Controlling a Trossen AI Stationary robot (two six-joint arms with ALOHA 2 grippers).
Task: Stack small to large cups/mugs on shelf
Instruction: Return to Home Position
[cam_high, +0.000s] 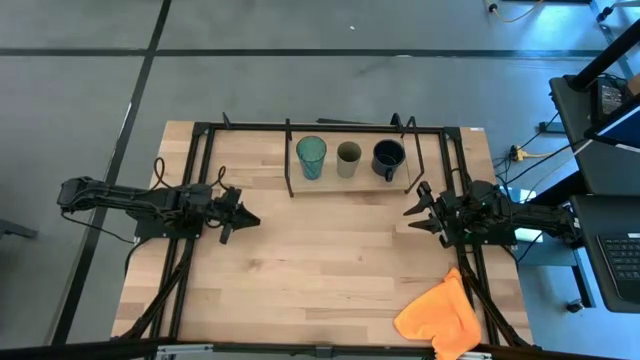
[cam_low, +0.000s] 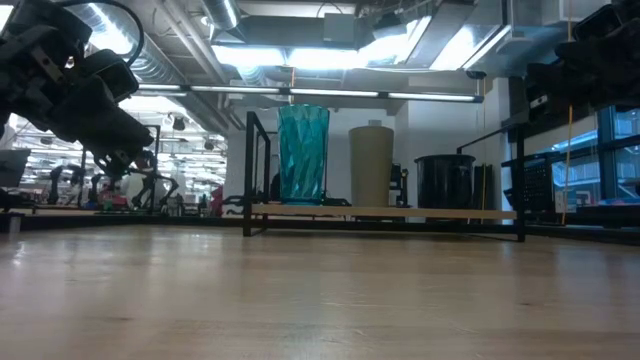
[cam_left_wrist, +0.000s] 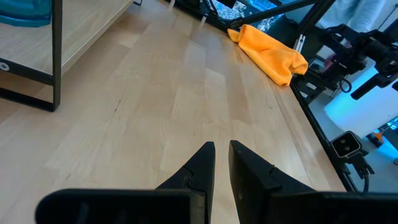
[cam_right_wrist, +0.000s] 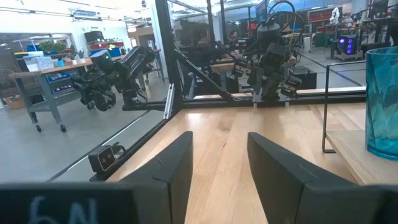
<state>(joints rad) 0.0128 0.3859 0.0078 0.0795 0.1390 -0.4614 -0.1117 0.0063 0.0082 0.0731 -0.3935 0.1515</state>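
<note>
Left gripper (cam_high: 250, 218) held above tabletop (cam_high: 330, 260), jaws together, right gripper (cam_high: 410, 212) near shelf (cam_high: 350, 186), jaws apart

A robotics lab — past the right gripper (cam_right_wrist: 219, 138) another dark jointed robot arm (cam_right_wrist: 115, 74) stands by a grey wheeled workbench (cam_right_wrist: 43, 71); overhead run silver ventilation ducts (cam_low: 168, 66) and white strip lights (cam_low: 330, 58) — grey concrete floor (cam_high: 300, 90) with black tape lines (cam_high: 300, 52) below.

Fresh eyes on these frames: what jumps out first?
Three vessels stand in a row on the shelf at the table's far side: teal-green tumbler, olive-tan cup, navy mug, tallest to shortest. An orange cloth lies crumpled at the table corner on the right arm's side. The left gripper and right gripper flank the shelf, clear of it, holding nothing.
</note>
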